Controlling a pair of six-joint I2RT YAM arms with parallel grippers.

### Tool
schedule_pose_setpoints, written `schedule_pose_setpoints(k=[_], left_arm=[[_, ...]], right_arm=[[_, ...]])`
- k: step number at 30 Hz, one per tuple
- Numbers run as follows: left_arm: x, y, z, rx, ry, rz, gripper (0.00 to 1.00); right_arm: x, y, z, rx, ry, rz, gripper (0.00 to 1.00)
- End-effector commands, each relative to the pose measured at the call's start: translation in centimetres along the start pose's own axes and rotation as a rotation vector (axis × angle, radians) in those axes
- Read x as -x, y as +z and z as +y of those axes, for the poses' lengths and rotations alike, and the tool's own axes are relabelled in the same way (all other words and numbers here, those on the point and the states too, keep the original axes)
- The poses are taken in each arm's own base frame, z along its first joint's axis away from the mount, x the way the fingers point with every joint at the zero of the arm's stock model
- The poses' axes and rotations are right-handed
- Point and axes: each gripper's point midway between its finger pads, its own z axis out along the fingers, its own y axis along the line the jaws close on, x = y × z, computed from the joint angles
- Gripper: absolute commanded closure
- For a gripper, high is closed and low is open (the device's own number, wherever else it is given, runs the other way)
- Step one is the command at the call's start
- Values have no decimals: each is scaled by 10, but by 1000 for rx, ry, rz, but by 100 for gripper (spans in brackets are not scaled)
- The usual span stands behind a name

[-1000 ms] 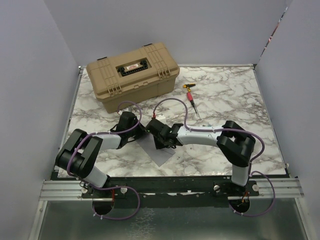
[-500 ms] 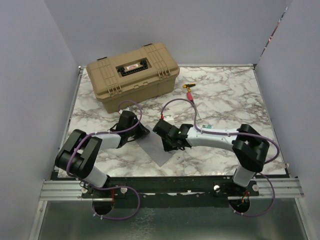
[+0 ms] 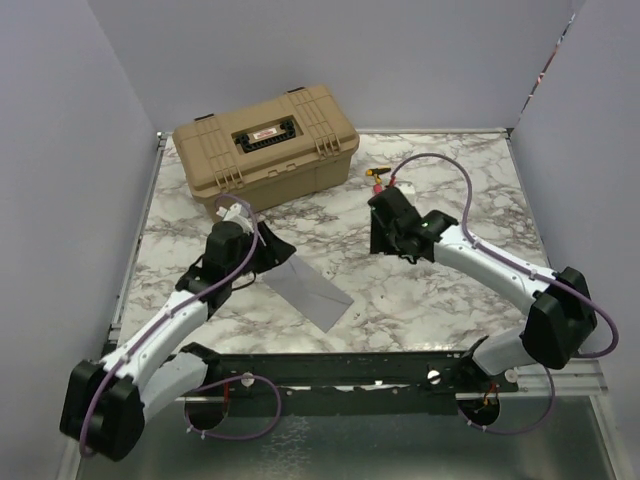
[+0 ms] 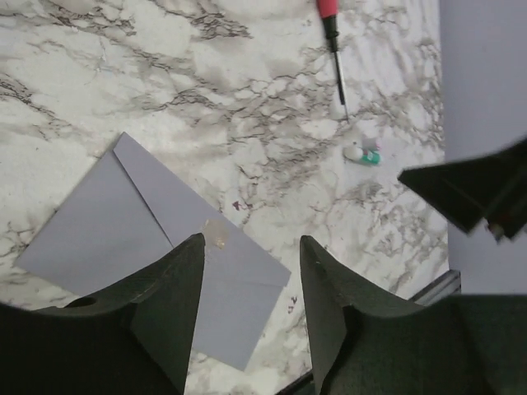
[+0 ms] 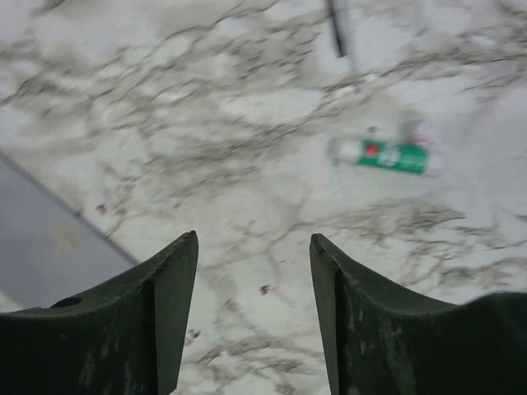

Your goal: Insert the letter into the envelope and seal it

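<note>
The envelope point(image 3: 306, 287) lies flat and skewed on the marble table point(image 3: 470, 170), near the front edge and about midway between my two arms; in the left wrist view its grey-lilac face shows crease lines and a small tan spot near the middle; its flap looks folded down, though I cannot say whether it is stuck; I cannot make out the letter as a separate sheet, and I cannot tell whether it is inside; my left gripper point(image 4: 251, 247) hovers well above the envelope's far left part, its jaws spread with nothing between them, the paper showing through the gap; the left arm reaches in from the near left corner; my right gripper point(image 5: 254, 240) hangs over bare marble to the right of the envelope and apart from it, its jaws also spread and holding nothing; only a corner of the envelope shows at the left edge of the right wrist view; a small green-and-white tube point(image 5: 387, 155) lies on the marble beyond the right fingers; a red-handled screwdriver point(image 4: 334, 49) lies farther back, just past the right gripper in the top view; a tan case point(image 3: 265, 145) stands closed at the far left of the table, well apart from the envelope.
</note>
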Motion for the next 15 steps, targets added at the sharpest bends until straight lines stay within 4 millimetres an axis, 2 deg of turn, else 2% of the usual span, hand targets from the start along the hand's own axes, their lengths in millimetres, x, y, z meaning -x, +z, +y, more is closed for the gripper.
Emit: schedule_pose_setpoints(k=[1,3,4,7,9,12,15], left_arm=[[0,-43,5,50,68,-29,43],[6,-56,-2,32,84,-61,37],[9,-61,-5,25,86,-78,35],[14,-71,-16,-16,81,-110,28],[17,-75,-21,-33,96,-123,24],[22,-79,-27,-50,103,-141,20],[28,-84,-36,-76,117,-155,16]], right_arm=[[33,2,-70,-172,-1,-22,36],[47,8,-91,-189,-4,-22,33],[48,11,-95,-184,-33,-11,32],[44,19,-117,-208,-135,44,32],[32,22,-125,-160,-214,98,32],[24,23,-135,-159,-270,76,32],[18,22,-134,-118,-291,81,35]])
